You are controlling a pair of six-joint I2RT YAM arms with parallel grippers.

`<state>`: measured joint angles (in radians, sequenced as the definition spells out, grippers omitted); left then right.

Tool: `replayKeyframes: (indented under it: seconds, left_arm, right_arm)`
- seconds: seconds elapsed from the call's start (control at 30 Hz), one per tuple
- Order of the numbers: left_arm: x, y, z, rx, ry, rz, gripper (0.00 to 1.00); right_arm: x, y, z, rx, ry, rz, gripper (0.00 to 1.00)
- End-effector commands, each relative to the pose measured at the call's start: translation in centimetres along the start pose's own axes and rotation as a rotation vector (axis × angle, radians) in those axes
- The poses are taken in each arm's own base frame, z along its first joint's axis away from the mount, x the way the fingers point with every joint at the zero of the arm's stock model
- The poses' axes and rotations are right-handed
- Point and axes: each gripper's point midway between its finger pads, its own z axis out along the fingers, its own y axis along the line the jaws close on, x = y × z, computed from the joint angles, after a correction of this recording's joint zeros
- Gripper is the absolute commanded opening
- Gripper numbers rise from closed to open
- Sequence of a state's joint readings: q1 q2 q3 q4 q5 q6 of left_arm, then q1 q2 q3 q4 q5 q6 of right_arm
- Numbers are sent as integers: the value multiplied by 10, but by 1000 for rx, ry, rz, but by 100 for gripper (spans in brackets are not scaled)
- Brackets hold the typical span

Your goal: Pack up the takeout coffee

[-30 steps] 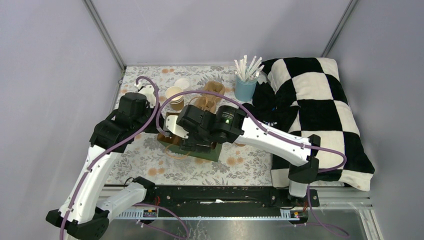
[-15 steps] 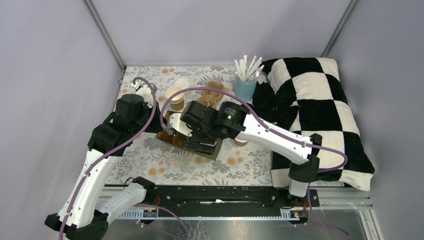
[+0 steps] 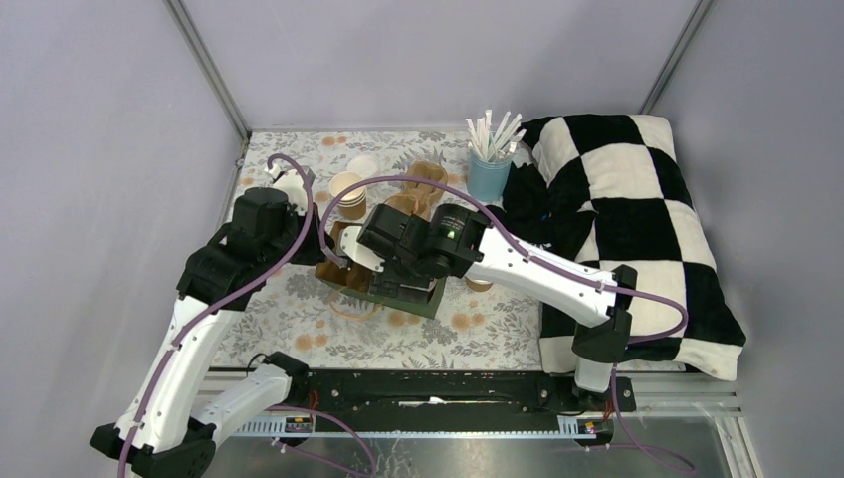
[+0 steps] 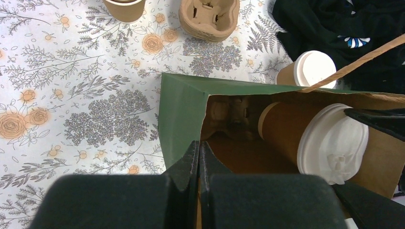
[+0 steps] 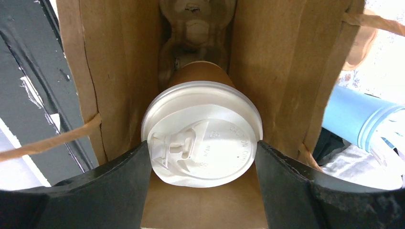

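green paper bag (image 4: pixel 181 109), brown inside: holds a pulp carrier (image 5: pixel 193 28) and one lidded coffee cup (image 5: pixel 200 74), its base at the carrier. second lidded cup (image 4: pixel 313 69) stands outside, at the bag's 1 o'clock in the left wrist view. light-blue cup (image 3: pixel 488 177): white straws (image 3: pixel 493 134). white lid (image 5: pixel 205 138): embossed lettering, unreadable. right claw (image 5: pixel 203 152): spread wide, gripping that lid on both sides. left claw (image 4: pixel 199 157): pinched tight on the bag's rim.

Light: bright, even, from overhead | Shadows: soft and faint on the flower-printed white tablecloth (image 3: pixel 289 319); brown inside of the green paper bag (image 4: pixel 179 114) dimmer | Glare: right wrist view washed out at its far right corner | Focus: overhead view crisp; white-lidded tan paper cup (image 5: pixel 203 143) sharp; black fingers (image 4: pixel 184 164) nearest the wrist lenses soft
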<state>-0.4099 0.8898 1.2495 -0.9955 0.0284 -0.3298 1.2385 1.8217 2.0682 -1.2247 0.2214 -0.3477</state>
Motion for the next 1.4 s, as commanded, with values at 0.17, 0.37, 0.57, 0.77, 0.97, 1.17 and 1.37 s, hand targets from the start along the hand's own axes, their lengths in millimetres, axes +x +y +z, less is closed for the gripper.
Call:
replayKeyframes:
  seconds: [0.17, 0.37, 0.57, 0.77, 0.97, 1.17, 1.37]
  left_arm:
    - [-10, -8, -2, 42, -48, -4, 0]
    - [-6, -7, -2, 43, -44, -1, 0]
    - [-2, -6, -1, 46, -36, 5, 0]
    - [-2, -7, -1, 53, -35, 2, 0]
    - [-1, -7, 0, 57, -35, 3, 0]
    - [1, -8, 0, 66, -46, -8, 0]
    - [4, -7, 1, 64, -45, -7, 0]
  right_arm:
    - [14, -3, 21, 31, 84, -11, 58]
    - [20, -4, 30, 40, 112, -2, 58]
    - [18, -4, 40, 19, 101, -2, 58]
    - [17, 2, 50, -18, 87, -14, 58]
    - [17, 8, 55, -65, 68, -29, 58]
    - [31, 2, 66, -40, 131, -30, 58]
    - [41, 0, 74, -42, 160, -17, 58]
